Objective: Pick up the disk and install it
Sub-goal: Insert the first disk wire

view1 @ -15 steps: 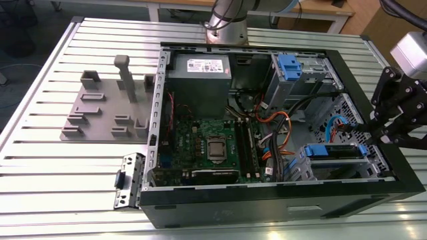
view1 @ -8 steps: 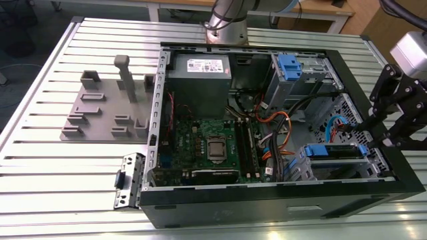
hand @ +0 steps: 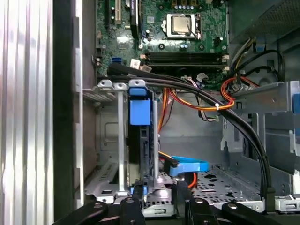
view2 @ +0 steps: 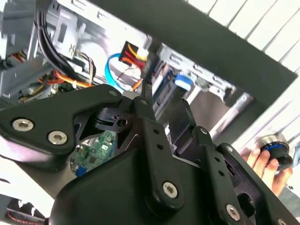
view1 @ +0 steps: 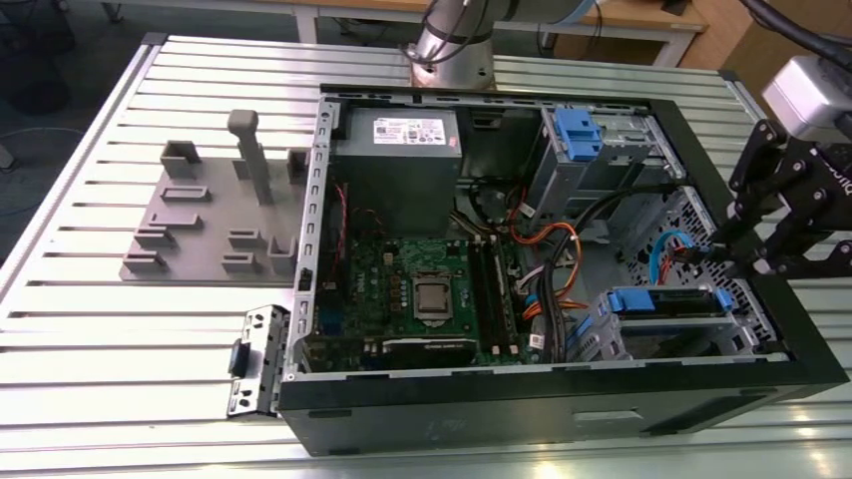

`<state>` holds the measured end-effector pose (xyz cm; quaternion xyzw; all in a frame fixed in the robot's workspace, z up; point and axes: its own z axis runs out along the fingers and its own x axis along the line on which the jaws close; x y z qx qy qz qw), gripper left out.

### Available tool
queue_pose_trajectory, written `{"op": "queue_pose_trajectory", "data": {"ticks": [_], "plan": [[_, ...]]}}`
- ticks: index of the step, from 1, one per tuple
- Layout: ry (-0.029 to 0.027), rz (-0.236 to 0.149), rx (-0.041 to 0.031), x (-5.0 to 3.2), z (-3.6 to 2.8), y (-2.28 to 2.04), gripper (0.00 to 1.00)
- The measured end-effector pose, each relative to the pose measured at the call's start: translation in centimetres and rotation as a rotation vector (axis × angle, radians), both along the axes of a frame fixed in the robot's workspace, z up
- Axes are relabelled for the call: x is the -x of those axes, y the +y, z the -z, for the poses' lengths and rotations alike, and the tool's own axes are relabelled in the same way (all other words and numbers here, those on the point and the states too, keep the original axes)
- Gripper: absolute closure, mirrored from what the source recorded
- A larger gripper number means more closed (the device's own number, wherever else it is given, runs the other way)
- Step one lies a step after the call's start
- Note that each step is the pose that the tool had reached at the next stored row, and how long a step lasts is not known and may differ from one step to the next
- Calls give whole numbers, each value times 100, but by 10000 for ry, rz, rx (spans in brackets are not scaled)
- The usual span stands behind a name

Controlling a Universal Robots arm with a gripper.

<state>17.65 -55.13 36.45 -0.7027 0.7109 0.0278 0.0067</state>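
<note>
The disk (view1: 665, 302) sits edge-up in the lower drive cage of the open computer case (view1: 533, 399), at the exterior view's right, with its blue bracket showing. In the first wrist view the disk (hand: 140, 117) stands between the cage's metal rails. My gripper (view1: 715, 254) hangs over the case's right wall, just above the cage. Its black fingers (hand: 136, 199) are apart and nothing lies between them; one fingertip is close to the bracket's near end. In the second wrist view the gripper (view2: 164, 105) points down at the blue bracket (view2: 183, 83).
Orange, black and blue cables (hand: 201, 101) cross the case beside the cage. A grey power supply (view1: 397, 150), a blue clip (view1: 576, 128) and the motherboard (view1: 426, 289) lie inside. A grey fixture (view1: 213, 220) stands on the slatted table. A person's hand (view2: 262, 161) shows beside a knob.
</note>
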Motion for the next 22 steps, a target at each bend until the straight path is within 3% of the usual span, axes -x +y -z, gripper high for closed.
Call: {"op": "queue_pose_trajectory", "data": {"ticks": [4,7,11,22], "plan": [[3,0,8,-82,73,88,59],[7,0,31,-131,127,130,59],[8,1,85,-145,163,138,59],[8,1,98,-143,180,138,59]]}}
